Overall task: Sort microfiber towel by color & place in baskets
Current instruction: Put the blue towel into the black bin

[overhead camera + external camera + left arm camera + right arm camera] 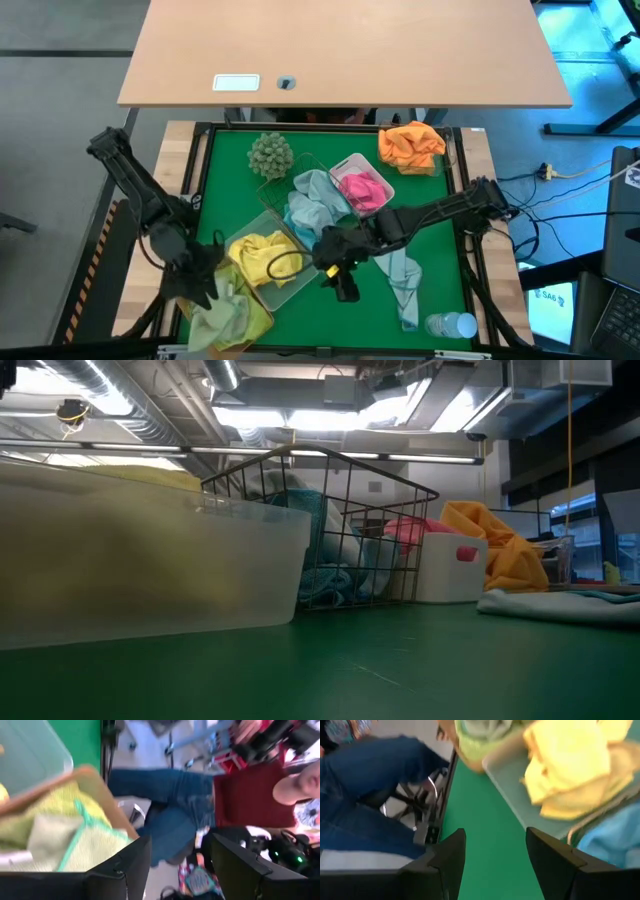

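In the high view, yellow towels (pixel 265 255) lie in the frosted clear basket (pixel 292 287). Light blue towels (pixel 312 205) fill the green wire basket (pixel 330 510), and a pink towel (pixel 362 190) sits in the white basket (pixel 450 570). Lime green towels (pixel 225 315) lie in the amber basket (pixel 107 802) at the near left corner. Orange towels (pixel 412 147) are heaped at the far right. One light blue towel (pixel 405 280) lies flat on the mat. My left gripper (pixel 205 285) (pixel 180 865) hovers open at the amber basket. My right gripper (pixel 345 285) (pixel 495 865) is open over bare mat beside the frosted basket.
A grey-green bobbly ball (pixel 270 155) sits at the far left of the mat. A clear bottle (pixel 450 325) lies near the near right corner. A person in blue jeans (pixel 170 805) sits beyond the table's near edge. Bare mat (pixel 440 230) shows on the right.
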Controlling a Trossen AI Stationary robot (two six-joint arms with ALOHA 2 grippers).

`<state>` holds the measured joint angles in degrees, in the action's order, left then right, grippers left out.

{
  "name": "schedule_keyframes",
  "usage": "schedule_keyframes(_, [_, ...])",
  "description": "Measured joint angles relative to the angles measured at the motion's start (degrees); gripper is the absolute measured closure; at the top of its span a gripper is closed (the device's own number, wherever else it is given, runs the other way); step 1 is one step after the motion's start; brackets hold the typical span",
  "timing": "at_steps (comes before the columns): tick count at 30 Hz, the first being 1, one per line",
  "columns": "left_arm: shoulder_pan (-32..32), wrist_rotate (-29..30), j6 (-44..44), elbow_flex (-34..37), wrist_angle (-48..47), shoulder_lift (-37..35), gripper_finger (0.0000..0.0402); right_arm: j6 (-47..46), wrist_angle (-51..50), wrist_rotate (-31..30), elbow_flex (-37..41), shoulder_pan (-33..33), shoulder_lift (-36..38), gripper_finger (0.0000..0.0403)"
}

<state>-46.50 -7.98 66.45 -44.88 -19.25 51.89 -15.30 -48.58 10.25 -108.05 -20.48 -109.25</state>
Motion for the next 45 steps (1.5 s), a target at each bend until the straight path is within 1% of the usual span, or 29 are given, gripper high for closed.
schedule_keyframes(3, [0.4,3.7,-3.2,0.0,-0.1,-3.2,0.0207,-1.1,-2.9,-0.7,0.0,-1.3,0.0,0.0196])
schedule_keyframes(6, [1.3,8.6,-8.9,0.0,-0.5,-7.0,0.0207,-1.1,-5.3,-1.3,0.0,-3.1,0.0,0.0196])
schedule_keyframes(8, [2.1,11.8,-13.0,0.0,-1.2,-9.8,0.0207,-1.5,-7.1,-3.4,0.1,-4.4,0.0,0.0196])
schedule_keyframes(12, [4.4,16.3,-20.2,0.0,-3.4,-15.1,0.0207,-5.3,-11.9,-8.3,0.9,-6.6,-0.1,0.0196])
schedule_keyframes(15, [6.0,19.7,-25.9,0.0,-6.6,-19.0,0.0207,-8.5,-16.9,-9.7,0.9,-7.7,-0.1,0.0196])
schedule_keyframes(19, [7.1,28.6,-33.6,0.3,-10.6,-24.3,0.0207,-11.1,-22.6,-9.8,0.9,-7.6,-0.1,0.0196])
schedule_keyframes(22, [7.7,32.8,-38.7,2.2,-11.0,-28.0,0.0207,-11.6,-28.3,-11.6,0.9,-7.2,-0.1,0.0196])
schedule_keyframes(25, [8.5,37.1,-41.5,4.8,-11.0,-30.9,0.0207,-13.3,-33.4,-12.5,0.9,-7.1,-0.1,0.0196])
schedule_keyframes(28, [9.5,40.1,-42.8,7.5,-10.9,-33.5,0.0207,-13.4,-35.1,-13.9,0.9,-7.2,0.0,0.0196])
schedule_keyframes(32, [11.3,44.3,-45.7,10.8,-10.8,-35.6,0.0207,-13.4,-36.7,-14.2,1.0,-7.2,0.0,0.0196])
schedule_keyframes(35, [12.6,46.7,-48.5,12.7,-10.6,-36.7,0.0207,-13.0,-36.6,-14.2,4.7,-6.8,0.7,0.0196])
schedule_keyframes(39, [14.5,47.5,-53.0,15.6,-7.3,-37.5,0.0207,-14.3,-34.5,-12.2,14.2,-5.7,3.8,0.0196])
schedule_keyframes(42, [15.8,47.5,-56.8,17.9,-3.0,-38.2,0.0207,-14.5,-27.9,-10.0,23.1,-5.2,8.0,0.0196])
schedule_keyframes(45, [17.4,47.5,-60.1,20.4,0.5,-39.3,0.0207,-16.7,-18.4,-5.7,31.4,-4.1,12.6,0.0196])
